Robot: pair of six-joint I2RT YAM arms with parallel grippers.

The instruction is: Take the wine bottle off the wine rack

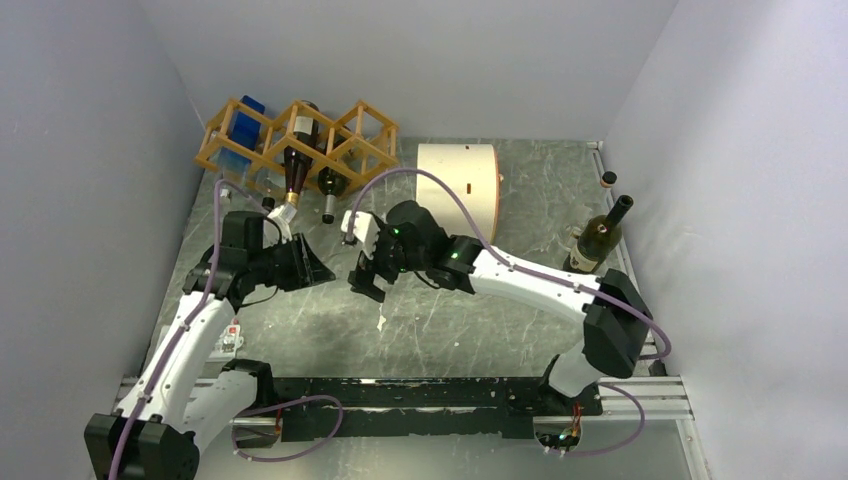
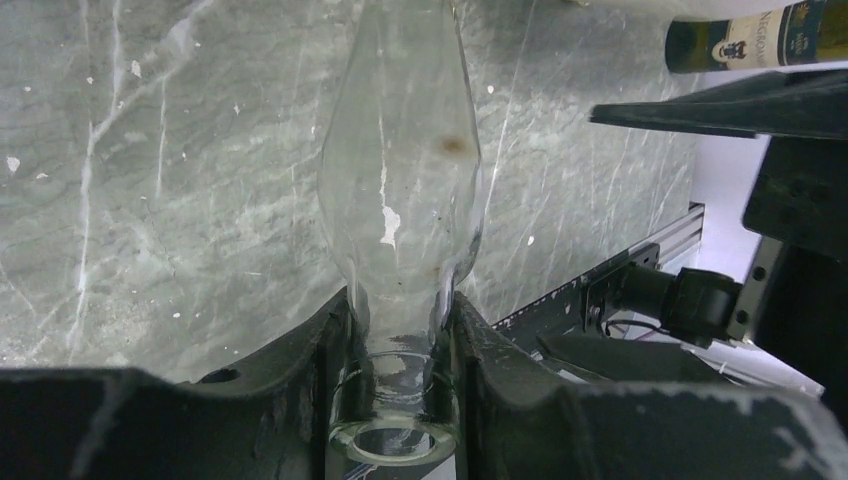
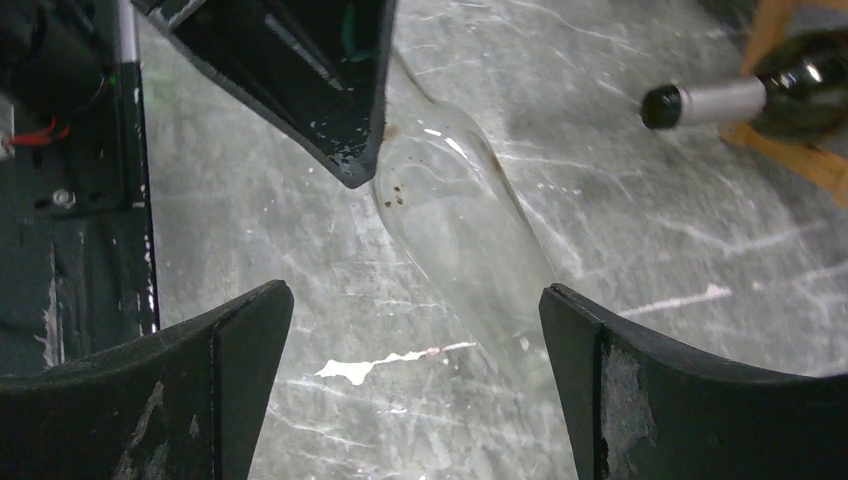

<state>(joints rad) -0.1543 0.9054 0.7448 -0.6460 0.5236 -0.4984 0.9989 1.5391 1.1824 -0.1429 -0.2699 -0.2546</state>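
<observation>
The wine rack (image 1: 300,140) stands at the back left and holds two dark bottles (image 1: 296,170), necks pointing forward. My left gripper (image 1: 318,268) is shut on the neck of a clear glass wine bottle (image 2: 400,180), held out of the rack and over the table. In the left wrist view the fingers (image 2: 320,370) clamp the neck just behind its lip. My right gripper (image 1: 362,275) is open, and the bottle's body (image 3: 460,220) reaches in between its fingers (image 3: 230,340) without touching them. In the top view the clear bottle hardly shows.
A cream drum (image 1: 460,185) stands at the back centre. A dark green bottle (image 1: 600,235) stands upright by the right wall. A blue object (image 1: 245,125) fills one rack cell. A silver-capped bottle neck (image 3: 710,100) juts from the rack (image 3: 790,160) close to my right gripper.
</observation>
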